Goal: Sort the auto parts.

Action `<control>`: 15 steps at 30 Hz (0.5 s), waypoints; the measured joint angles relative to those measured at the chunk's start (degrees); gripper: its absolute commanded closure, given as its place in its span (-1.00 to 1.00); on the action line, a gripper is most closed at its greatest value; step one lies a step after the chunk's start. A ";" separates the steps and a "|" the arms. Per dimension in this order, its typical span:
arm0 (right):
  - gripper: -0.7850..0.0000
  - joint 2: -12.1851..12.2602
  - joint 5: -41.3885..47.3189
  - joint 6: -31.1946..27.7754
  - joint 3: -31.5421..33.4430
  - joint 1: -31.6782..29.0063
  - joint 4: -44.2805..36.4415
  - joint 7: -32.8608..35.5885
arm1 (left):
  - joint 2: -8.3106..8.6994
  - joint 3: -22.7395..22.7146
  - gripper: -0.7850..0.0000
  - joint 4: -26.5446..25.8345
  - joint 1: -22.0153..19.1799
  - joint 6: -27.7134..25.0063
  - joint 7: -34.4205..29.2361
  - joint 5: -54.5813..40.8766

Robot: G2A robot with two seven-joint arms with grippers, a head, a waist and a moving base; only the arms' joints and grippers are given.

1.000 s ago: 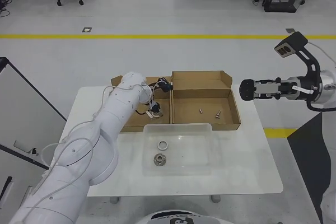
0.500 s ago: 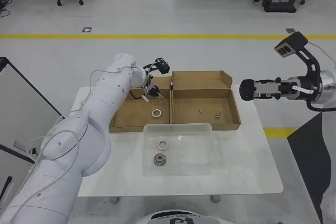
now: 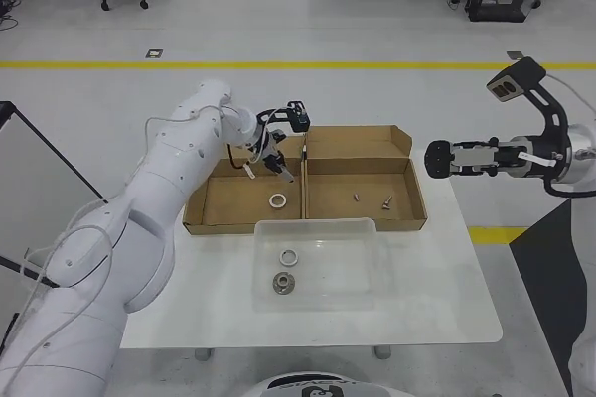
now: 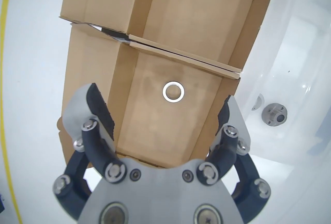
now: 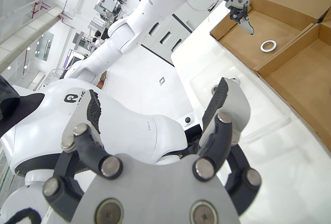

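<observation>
From the top, the left gripper (image 3: 271, 169) hangs with jaws apart over the left cardboard box (image 3: 214, 203), the metal ring (image 3: 276, 200) on the box floor near them; the left wrist view shows the ring between those open jaws, and the right wrist view shows the right gripper (image 5: 157, 95) with jaws apart, holding nothing, well apart from the ring.

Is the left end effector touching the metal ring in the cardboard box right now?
Apart. The right wrist view shows the left end effector above the ring, with a clear gap between them.
</observation>
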 measured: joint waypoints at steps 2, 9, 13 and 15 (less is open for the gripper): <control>-1.00 0.00 0.00 0.00 0.00 0.00 0.00 0.00 | 1.67 -1.11 -1.00 -5.11 1.83 1.78 -2.11 -1.12; -1.00 0.00 0.00 0.00 0.00 0.00 0.00 0.00 | 6.77 -4.56 -1.00 -23.75 8.40 8.33 -8.49 -5.50; -1.00 0.00 0.00 0.00 0.00 0.00 0.00 0.00 | 6.67 -4.49 -1.00 -21.21 8.21 8.05 -8.21 -5.38; -1.00 0.00 0.00 0.00 0.00 0.00 0.00 0.00 | 6.66 -4.48 -1.00 -21.18 8.21 8.05 -8.21 -5.38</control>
